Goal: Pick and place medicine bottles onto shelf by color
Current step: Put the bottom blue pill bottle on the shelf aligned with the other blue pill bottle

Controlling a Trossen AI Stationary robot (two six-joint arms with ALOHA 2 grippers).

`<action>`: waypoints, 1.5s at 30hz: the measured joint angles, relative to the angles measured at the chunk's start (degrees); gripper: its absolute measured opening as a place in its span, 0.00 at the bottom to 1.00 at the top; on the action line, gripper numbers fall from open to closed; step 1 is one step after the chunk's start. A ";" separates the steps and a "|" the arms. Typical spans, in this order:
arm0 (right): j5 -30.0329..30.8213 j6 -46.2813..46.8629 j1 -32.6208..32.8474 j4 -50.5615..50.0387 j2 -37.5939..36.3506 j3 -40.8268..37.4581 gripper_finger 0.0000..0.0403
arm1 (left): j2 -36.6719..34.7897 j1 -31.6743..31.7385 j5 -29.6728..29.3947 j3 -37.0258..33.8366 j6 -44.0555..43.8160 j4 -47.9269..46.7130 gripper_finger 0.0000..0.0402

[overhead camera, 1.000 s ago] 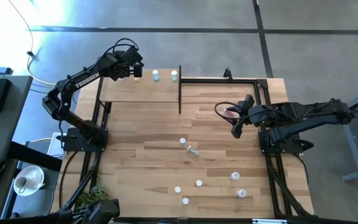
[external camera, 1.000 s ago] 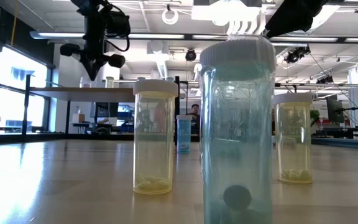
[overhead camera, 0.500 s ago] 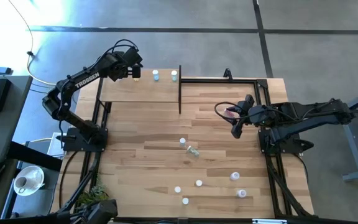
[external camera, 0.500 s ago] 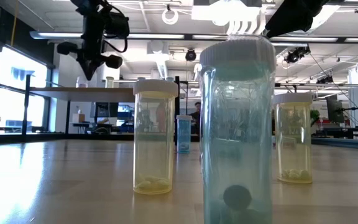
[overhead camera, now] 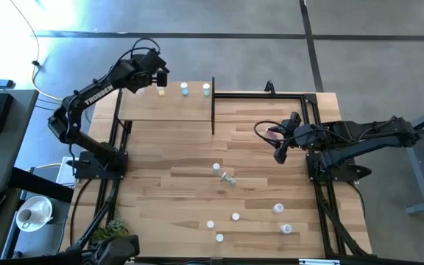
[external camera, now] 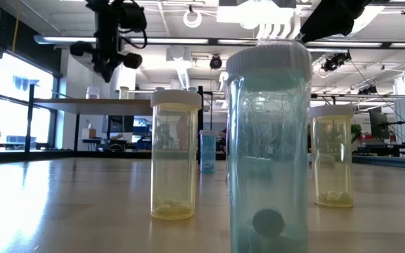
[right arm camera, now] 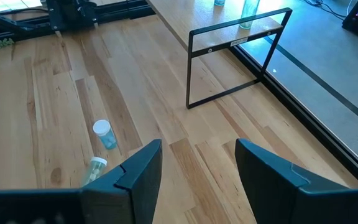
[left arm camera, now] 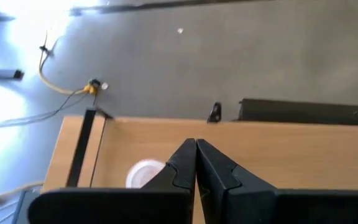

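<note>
Hovering above the shelf (overhead camera: pixel 164 107), left gripper (overhead camera: pixel 160 79) pressed together, empty; right gripper (overhead camera: pixel 279 151) part open across the table.

Daylight glares off the floor (overhead camera: pixel 65 22) at the overhead view's upper left. In the low view, ceiling lamps (external camera: pixel 273 14) blow out white, and the nearest bottle (external camera: pixel 268 147) looms soft and distorted.

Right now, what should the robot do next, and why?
Probably the left hand should keep moving, then open. Its fingers are shut and empty, bottles wait on the wooden tabletop, and the hand hovers over the light-wood shelf.
</note>
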 joint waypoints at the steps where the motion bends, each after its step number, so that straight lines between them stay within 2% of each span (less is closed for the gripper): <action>1: 0.00 0.00 0.02 0.00 0.00 0.00 0.48 | -0.24 0.00 0.01 0.74 0.78 0.02 0.00; 8: -0.03 0.00 0.01 0.00 -0.01 0.00 0.48 | -2.15 -1.94 0.30 5.60 11.61 0.04 0.00; 14: -0.14 0.00 0.01 0.00 0.00 0.00 0.48 | -5.84 -7.37 1.03 6.03 19.78 1.62 0.00; 24: -3.10 2.81 0.00 -0.03 0.00 0.00 0.48 | -12.30 -21.46 11.39 5.21 26.34 4.17 0.00; 27: -4.67 3.53 0.02 -0.08 0.00 0.00 0.48 | -15.06 -26.28 14.07 1.41 28.08 10.13 0.00; 35: -4.74 4.45 0.02 -1.94 0.00 0.00 0.48 | -23.84 -35.61 19.96 -14.60 30.02 31.51 0.00; 45: -4.72 6.43 0.00 -2.82 0.29 0.00 0.48 | -30.95 -42.63 24.40 -33.36 33.66 55.77 0.00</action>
